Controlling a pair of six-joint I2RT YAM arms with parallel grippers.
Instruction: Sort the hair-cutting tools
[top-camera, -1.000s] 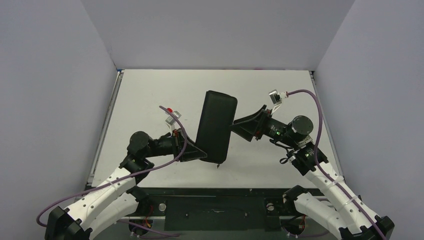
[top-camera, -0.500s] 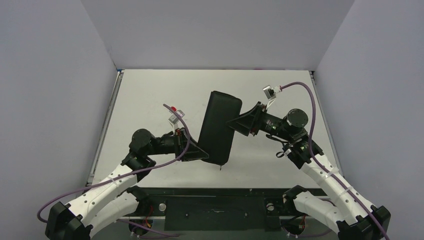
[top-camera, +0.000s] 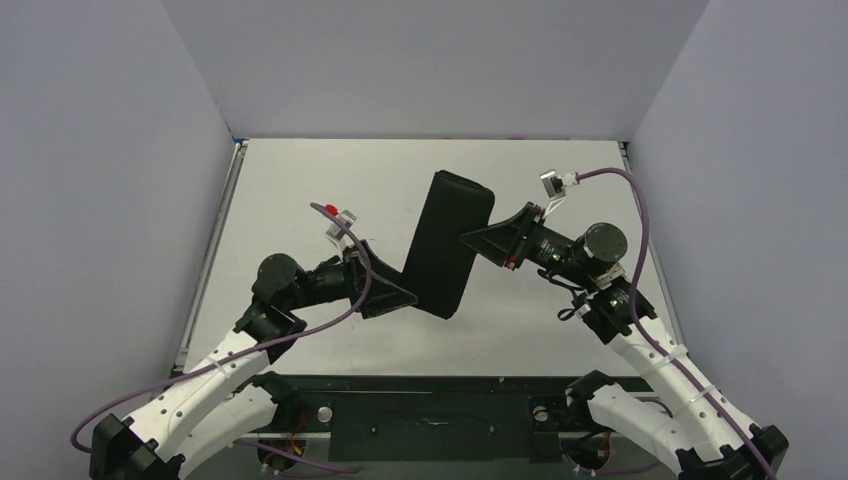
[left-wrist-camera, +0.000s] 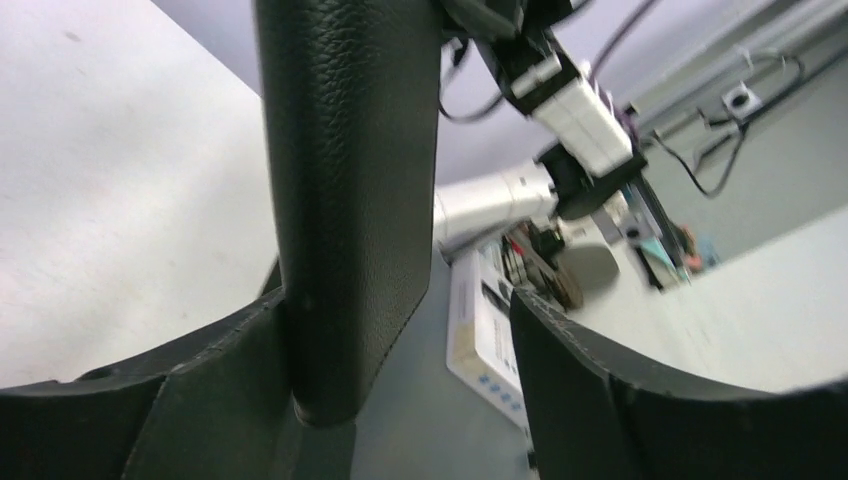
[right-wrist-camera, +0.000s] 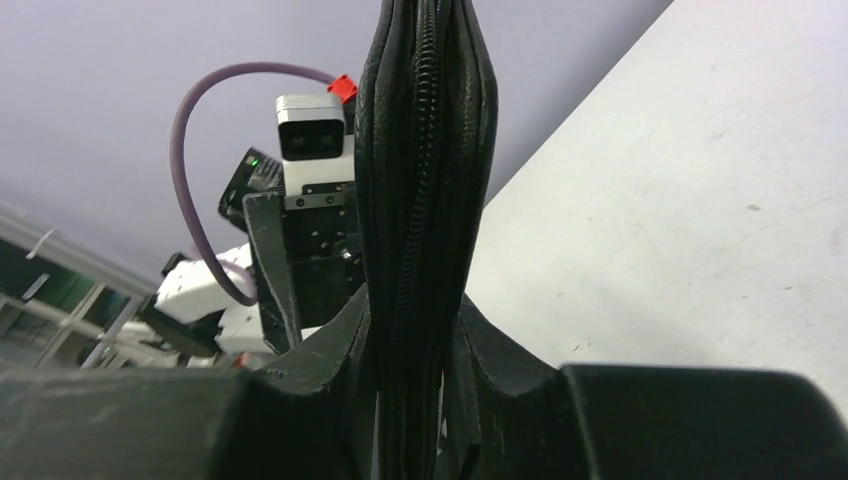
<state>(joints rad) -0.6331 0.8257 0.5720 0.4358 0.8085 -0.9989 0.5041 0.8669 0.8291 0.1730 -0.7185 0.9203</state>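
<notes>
Case (top-camera: 447, 245) farther right now, zip edge in right tool (top-camera: 470, 238), left tool (top-camera: 407, 297) wide

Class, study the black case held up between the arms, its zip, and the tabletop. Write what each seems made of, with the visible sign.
The black case: probably leather or imitation leather, matte; a pebbled grain shows. The zip: black ribbed teeth, plastic or coated metal; unclear. The tabletop: smooth matte white, perhaps laminate or painted board.
</notes>
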